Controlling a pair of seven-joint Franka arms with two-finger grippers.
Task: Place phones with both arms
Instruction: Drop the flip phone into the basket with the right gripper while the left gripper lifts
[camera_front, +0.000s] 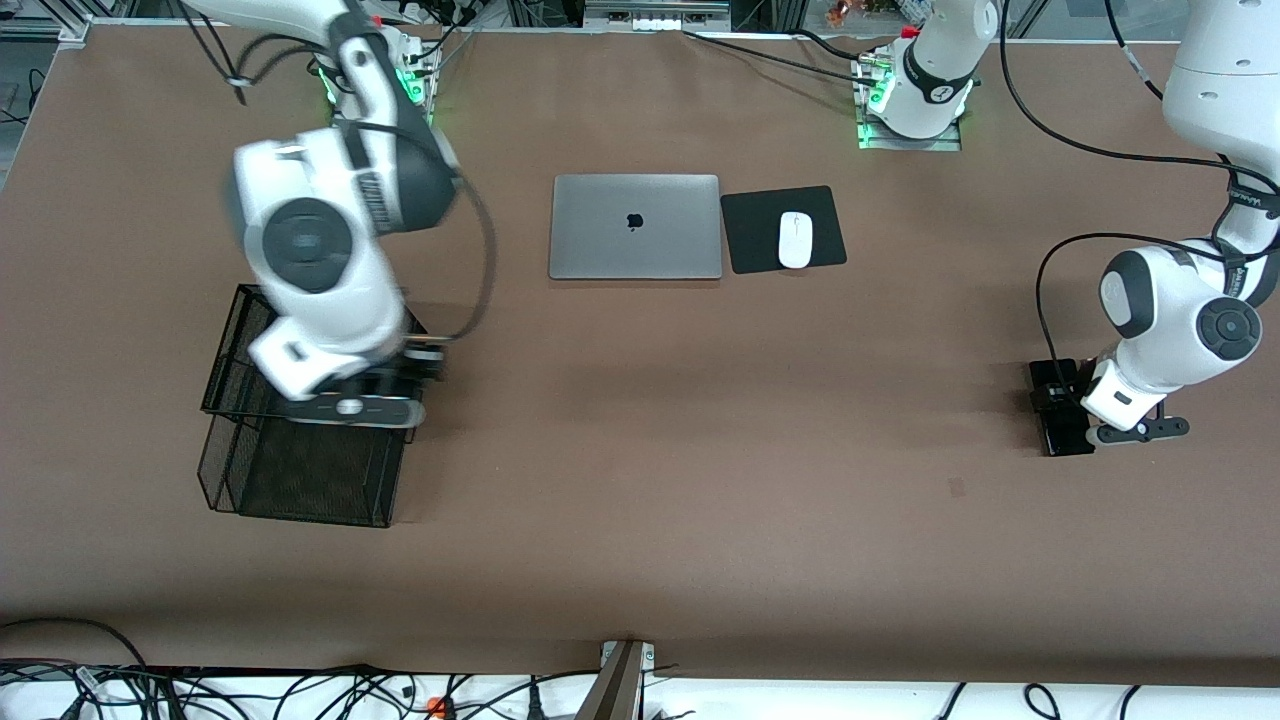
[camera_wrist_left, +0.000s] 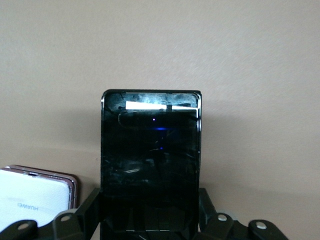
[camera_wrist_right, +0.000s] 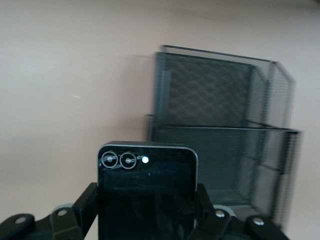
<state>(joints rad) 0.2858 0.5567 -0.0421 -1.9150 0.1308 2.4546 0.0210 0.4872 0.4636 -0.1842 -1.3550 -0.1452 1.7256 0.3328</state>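
My left gripper (camera_wrist_left: 150, 197) is shut on a glossy black phone (camera_wrist_left: 150, 145), its fingers (camera_wrist_left: 92, 200) pressed to both long edges. It is low over the table at the left arm's end, where the phone (camera_front: 1058, 415) shows beside the gripper (camera_front: 1105, 425). A pale lilac-white phone (camera_wrist_left: 35, 200) lies flat on the table next to it. My right gripper (camera_wrist_right: 146, 195) is shut on a black phone with two camera lenses (camera_wrist_right: 147, 190). That gripper (camera_front: 385, 385) hangs over the black mesh basket (camera_front: 300, 500), and the arm hides its phone in the front view.
The mesh basket (camera_wrist_right: 220, 100) has two tiers and stands at the right arm's end. A closed grey laptop (camera_front: 635, 227) lies mid-table near the bases, beside a black mouse pad (camera_front: 755, 235) with a white mouse (camera_front: 795, 240). Bare brown table lies between.
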